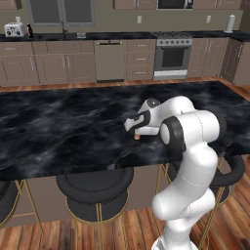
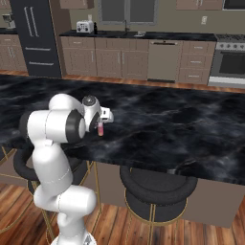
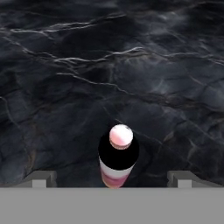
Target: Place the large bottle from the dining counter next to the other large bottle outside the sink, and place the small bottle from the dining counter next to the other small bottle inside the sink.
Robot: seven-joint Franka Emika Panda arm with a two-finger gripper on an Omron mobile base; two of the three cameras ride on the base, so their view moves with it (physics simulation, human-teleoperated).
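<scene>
A small bottle (image 3: 118, 153) with a pink cap, black shoulder and white-and-pink body stands upright on the black marble dining counter (image 3: 87, 65). My gripper (image 3: 112, 180) hangs right above it, open, with one fingertip on each side of the bottle and not touching it. From the right base view the small bottle (image 2: 101, 129) shows as a pink stub under the gripper (image 2: 104, 119), near the dining counter's (image 2: 182, 124) front edge. The left base view catches only an orange sliver of the small bottle (image 1: 137, 137) below the gripper (image 1: 133, 128). The sink (image 1: 63, 35) with its faucet lies in the far worktop.
Black round stools (image 1: 95, 188) (image 2: 158, 186) stand under the counter's near edge beside my base. Along the back wall are a toaster (image 1: 13, 29), a dishwasher (image 1: 110, 58), a stove (image 1: 172, 56) and a dark fridge (image 2: 36, 38).
</scene>
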